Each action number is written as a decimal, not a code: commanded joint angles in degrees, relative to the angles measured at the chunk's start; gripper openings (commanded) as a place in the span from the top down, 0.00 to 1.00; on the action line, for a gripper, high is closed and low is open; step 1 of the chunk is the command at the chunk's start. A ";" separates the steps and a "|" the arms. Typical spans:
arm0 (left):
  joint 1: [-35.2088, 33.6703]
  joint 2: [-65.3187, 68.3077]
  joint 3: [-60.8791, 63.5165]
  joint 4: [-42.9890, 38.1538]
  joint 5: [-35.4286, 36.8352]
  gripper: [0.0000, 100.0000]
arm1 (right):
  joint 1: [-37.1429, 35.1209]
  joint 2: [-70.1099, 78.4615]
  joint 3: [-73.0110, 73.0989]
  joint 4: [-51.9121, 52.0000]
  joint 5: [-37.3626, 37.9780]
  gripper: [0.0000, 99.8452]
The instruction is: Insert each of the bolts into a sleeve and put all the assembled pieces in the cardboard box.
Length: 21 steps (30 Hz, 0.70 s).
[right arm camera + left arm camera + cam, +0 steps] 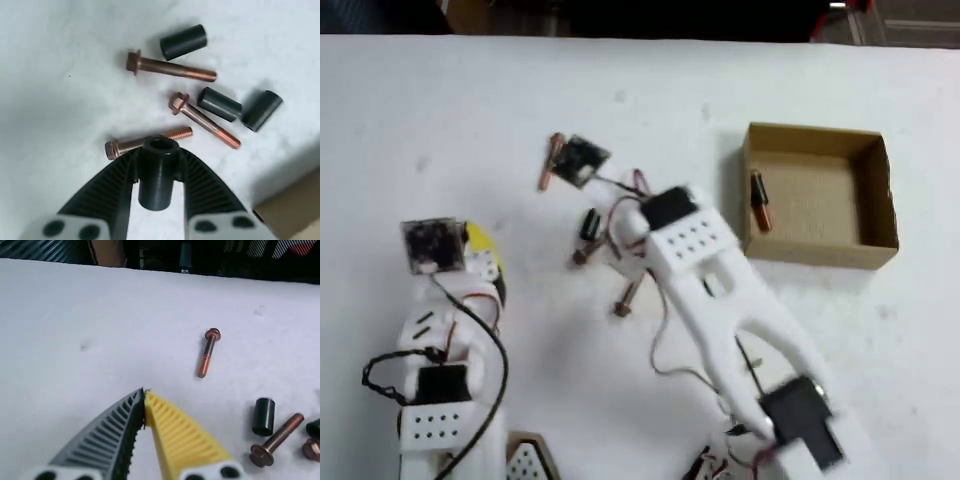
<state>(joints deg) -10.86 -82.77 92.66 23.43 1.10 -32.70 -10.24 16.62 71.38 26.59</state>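
Observation:
In the right wrist view my right gripper [159, 150] is shut on a black sleeve [158, 175], held upright with its bore showing. Beneath it on the white table lie three copper bolts [170, 67] [205, 120] [147, 140] and three loose black sleeves [183, 41] [219, 104] [261, 110]. My left gripper [144, 392] is shut with nothing in it, its grey and yellow tips touching, low over bare table. A lone bolt [207, 352] lies beyond it. The cardboard box [820, 250] at the right holds one assembled piece [760, 202].
The right arm [720, 290] crosses the table's middle from the front right. My left arm [445, 340] stands at the front left. A corner of the box [292, 210] is close beside the right gripper. Open table lies at the far left.

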 commanded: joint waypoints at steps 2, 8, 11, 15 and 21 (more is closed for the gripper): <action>5.58 -1.19 -0.09 -2.11 -6.77 0.98 | 0.84 -14.37 3.96 0.40 0.44 0.98; 7.69 -1.19 0.53 -2.11 -8.18 0.98 | 5.14 -29.58 9.76 0.40 0.44 0.98; 9.19 -1.19 0.62 -2.02 -8.18 0.98 | 9.01 -35.12 12.13 0.40 0.44 0.98; 11.47 -1.19 1.93 -2.37 -8.26 0.98 | 13.14 -42.07 16.97 0.40 0.44 0.98; 14.81 -1.19 4.40 -5.27 -15.12 0.98 | 15.52 -53.76 23.03 0.40 0.44 0.98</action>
<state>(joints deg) 1.89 -83.30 97.05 21.23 -10.59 -18.37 -58.33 38.77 71.38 26.59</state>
